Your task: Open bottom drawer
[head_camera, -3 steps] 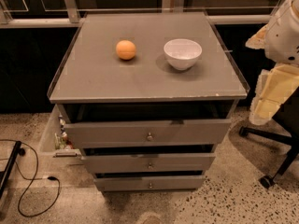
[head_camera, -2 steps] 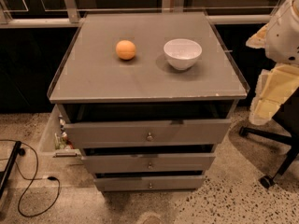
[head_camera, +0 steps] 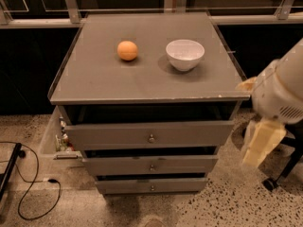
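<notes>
The bottom drawer [head_camera: 151, 186] is the lowest and smallest grey front of the cabinet, with a small round knob [head_camera: 152, 188] at its centre. A thin dark gap shows above its front; its inside is hidden. The mid-sized front [head_camera: 151, 165] and the largest top front [head_camera: 150, 135] sit above it, and the top one stands out a little. The gripper is open and in view. My white arm housing [head_camera: 280, 92] and the gripper's cream fingers [head_camera: 261, 143] show, at the right, beside the cabinet's right front corner.
An orange ball [head_camera: 127, 50] and a white bowl [head_camera: 185, 54] sit on the grey cabinet top [head_camera: 104, 84]. A side bin with small items [head_camera: 59, 138] hangs at the left. A black cable [head_camera: 28, 188] lies on the floor at left. A chair base with a wheel [head_camera: 271, 183] stands at right.
My arm has come down and a little left, from beside the cabinet top to beside the top drawer. The drawers, ball and bowl have not moved.
</notes>
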Available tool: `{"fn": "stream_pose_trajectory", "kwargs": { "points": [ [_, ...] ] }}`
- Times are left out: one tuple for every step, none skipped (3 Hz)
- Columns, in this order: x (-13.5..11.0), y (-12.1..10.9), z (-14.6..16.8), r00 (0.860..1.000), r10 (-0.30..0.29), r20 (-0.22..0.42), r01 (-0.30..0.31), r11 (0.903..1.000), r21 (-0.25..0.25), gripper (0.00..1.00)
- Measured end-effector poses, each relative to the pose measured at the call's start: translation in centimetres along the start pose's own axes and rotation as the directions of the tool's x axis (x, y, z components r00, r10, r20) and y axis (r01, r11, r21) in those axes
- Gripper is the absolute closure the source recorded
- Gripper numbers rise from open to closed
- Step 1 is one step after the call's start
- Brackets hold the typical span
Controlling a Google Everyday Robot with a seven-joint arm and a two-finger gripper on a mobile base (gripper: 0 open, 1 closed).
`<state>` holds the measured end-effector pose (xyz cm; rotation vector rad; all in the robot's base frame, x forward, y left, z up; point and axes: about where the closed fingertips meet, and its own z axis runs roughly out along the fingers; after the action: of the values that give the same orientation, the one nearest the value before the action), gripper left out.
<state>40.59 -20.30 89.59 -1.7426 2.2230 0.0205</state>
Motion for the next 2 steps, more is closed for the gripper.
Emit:
{"fn": "stream_pose_trajectory", "kwargs": {
  "points": [
    [1.8,3.3,5.3,0.999,-0.012,0.035,0.013,0.9992,-0.039,0.00],
    [4.2,6.5,11.8,0.995,-0.043,0.095,0.049,0.9967,-0.064,0.00]
  ]
}}
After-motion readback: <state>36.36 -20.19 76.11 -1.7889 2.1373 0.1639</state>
